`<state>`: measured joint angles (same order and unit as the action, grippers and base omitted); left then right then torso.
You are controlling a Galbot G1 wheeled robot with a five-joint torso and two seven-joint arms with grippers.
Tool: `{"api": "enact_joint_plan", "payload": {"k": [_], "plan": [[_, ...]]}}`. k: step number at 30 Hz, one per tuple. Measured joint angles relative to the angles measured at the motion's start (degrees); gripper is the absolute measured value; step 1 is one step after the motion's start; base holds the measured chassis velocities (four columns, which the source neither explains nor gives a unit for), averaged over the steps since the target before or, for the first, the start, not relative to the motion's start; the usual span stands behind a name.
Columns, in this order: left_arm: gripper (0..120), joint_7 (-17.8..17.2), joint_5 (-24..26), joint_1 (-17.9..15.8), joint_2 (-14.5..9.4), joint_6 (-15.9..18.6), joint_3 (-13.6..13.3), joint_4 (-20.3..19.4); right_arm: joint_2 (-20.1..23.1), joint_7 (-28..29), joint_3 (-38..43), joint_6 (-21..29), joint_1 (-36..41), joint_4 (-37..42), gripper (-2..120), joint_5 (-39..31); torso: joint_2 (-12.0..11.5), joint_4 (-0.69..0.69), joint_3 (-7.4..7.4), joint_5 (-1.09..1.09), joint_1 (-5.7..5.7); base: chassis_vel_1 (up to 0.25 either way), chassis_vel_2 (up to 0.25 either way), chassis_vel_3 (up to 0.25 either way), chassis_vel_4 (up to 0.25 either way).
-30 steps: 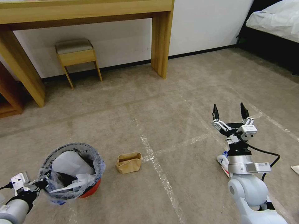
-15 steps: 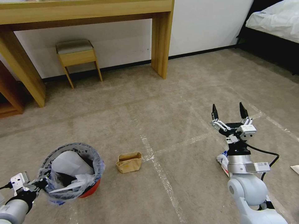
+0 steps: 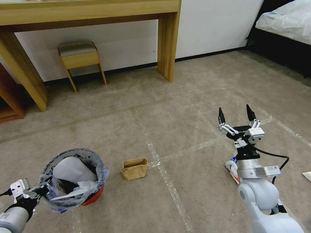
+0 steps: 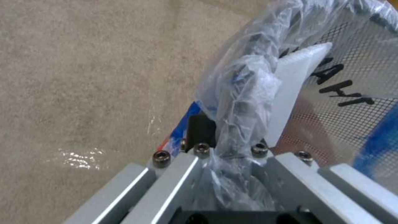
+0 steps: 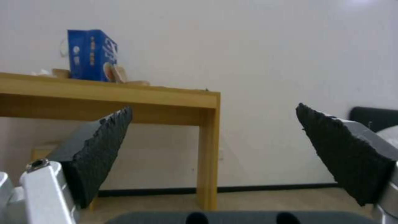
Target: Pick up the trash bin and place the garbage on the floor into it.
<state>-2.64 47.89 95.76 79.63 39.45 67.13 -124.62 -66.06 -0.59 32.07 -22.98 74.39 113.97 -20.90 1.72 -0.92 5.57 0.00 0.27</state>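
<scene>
Head view: left gripper (image 3: 38, 191) clamps the trash bin (image 3: 75, 177) rim, apparently just above the floor (image 3: 181, 97). Right gripper (image 3: 235, 114), fingers wide, points upward; lower it squarely over the paper bag (image 3: 134, 168).

Bedroom, hotel-style guest room.

Fitted beige-grey short carpet (image 3: 201, 84) crossed by shiny clear tape lines (image 3: 165, 174); plain white wall (image 3: 210, 26) with dark skirting board (image 3: 207, 54). Long light-wood worktop (image 3: 90, 11) on slab legs against the wall, a small padded wooden stool (image 3: 79, 56) tucked beneath it. A blue carton (image 5: 92, 55) stands on the worktop. Bed (image 3: 285, 22) with white bedding on a dark base in the far right corner. Small lined red trash bin (image 3: 76, 176) and brown paper bag (image 3: 133, 169) on the carpet.
</scene>
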Motion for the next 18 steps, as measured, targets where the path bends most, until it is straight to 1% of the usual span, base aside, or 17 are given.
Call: {"api": "enact_joint_plan", "payload": {"k": [6, 12, 18], "plan": [[1, 0.0, 0.2, 0.0, 0.1, 0.0, 0.5, 0.3, 0.9, -0.2, -1.4, -0.1, -2.4, -1.2, 100, -0.4, 0.0, 0.01, 0.0, 0.0, 0.0, 0.0, 0.0, 0.0, 0.0], [1, 0.0, 0.2, -0.3, 0.4, 0.0, 0.5, 0.5, 0.5, -0.7, -1.5, 0.2, -2.6, -1.5, 99, -0.3, 0.0, 0.0, 0.0, 0.0, 0.0, 0.0, 0.0, 0.0, 0.0], [1, -0.1, 0.1, -0.3, 0.2, 0.0, 0.6, 0.8, 1.3, -1.4, -1.7, 0.2, -3.4, -2.3, 100, 0.3, 0.0, 0.0, 0.0, 0.0, 0.0, 0.0, 0.0, 0.0, 0.0]]}}
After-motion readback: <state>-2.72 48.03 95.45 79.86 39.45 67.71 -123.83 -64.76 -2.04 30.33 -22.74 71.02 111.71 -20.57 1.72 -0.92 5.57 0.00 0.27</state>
